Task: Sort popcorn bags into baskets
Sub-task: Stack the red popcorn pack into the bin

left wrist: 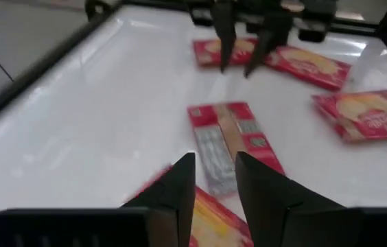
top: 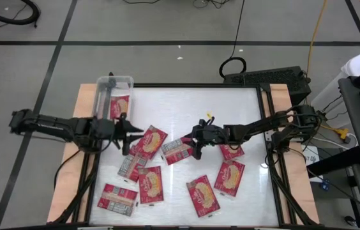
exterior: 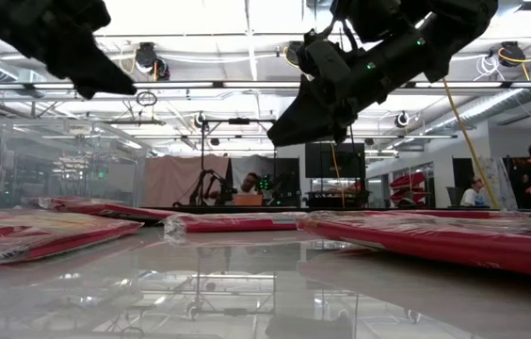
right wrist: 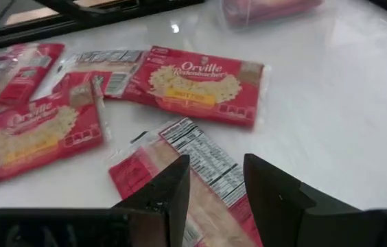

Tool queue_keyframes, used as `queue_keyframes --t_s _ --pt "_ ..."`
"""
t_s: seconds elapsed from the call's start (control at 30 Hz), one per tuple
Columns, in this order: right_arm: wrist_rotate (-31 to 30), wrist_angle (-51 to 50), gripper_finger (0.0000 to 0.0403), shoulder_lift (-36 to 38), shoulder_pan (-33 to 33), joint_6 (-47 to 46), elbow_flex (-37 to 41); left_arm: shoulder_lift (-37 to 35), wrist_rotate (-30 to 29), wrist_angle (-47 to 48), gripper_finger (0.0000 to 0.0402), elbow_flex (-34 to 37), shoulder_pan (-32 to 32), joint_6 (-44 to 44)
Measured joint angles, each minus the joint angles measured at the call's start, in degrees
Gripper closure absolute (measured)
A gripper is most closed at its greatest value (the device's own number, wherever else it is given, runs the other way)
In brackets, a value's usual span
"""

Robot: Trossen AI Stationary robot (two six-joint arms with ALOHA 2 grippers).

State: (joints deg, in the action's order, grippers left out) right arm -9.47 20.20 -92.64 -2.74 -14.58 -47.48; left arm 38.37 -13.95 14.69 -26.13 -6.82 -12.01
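Red popcorn bags (top: 149, 142) on table — open right gripper (top: 197, 145) above one.

light: bright, from ceiling strip lamps (exterior: 247, 33) overhead | glare: white sheen on glossy counter (top: 196, 105), lamp reflections below the end effectors | shadows: faint | blur: near packets (exterior: 435, 235) soft in low view; left end effector (left wrist: 214, 189) fingers blurred

The far half of the bench (top: 231, 102) lies bare. Nearer, packets (top: 148, 142) crowd the middle and near side, with narrow gaps between them. The bin (top: 113, 96) blocks the far left corner.
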Motion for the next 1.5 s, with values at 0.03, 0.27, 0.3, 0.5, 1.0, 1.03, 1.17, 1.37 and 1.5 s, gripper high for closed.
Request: queue_keyframes --t_s 0.03,0.27,0.3,0.5,1.0,1.03,1.17,1.37,1.5 --pt "-0.79 0.39 0.0273 0.0 0.0 1.08 -0.02 0.0 -1.38 1.14 0.0293 0.0 -1.68 -2.07" --pt "-5.71 2.26 0.0273 0.0 0.0 9.27 -0.02 4.08 -8.97 5.8 0.0293 0.0 -11.8 -15.69" --pt "-5.52 2.22 0.0273 0.0 0.0 9.91 -0.02 5.37 -9.07 5.77 0.0293 0.0 -12.79 -17.46" --pt "-5.28 2.81 0.0273 -0.2 -0.78 11.23 1.39 13.9 -9.19 6.65 0.0293 0.0 -16.41 -32.17" --pt "-2.3 20.97 0.0273 -0.26 -2.04 11.88 12.52 20.59 -9.1 15.52 0.0293 0.0 -16.56 -63.38" --pt "-1.38 21.65 0.0273 -0.26 -2.13 11.53 12.85 20.59 -9.1 16.27 0.0293 0.0 -16.56 -63.41" --pt "2.0 21.78 0.0273 -0.26 -2.64 11.22 13.16 20.92 -9.55 18.57 0.0293 0.0 -16.54 -63.39" --pt "2.12 22.05 0.0273 -0.26 -3.49 10.8 13.16 23.99 -10.55 19.54 0.0264 0.07 -16.52 -63.93" --pt "2.09 23.32 0.0273 -0.26 -4.05 10.31 13.16 26.56 -10.84 18.02 0.0215 0.07 -16.45 -64.66"
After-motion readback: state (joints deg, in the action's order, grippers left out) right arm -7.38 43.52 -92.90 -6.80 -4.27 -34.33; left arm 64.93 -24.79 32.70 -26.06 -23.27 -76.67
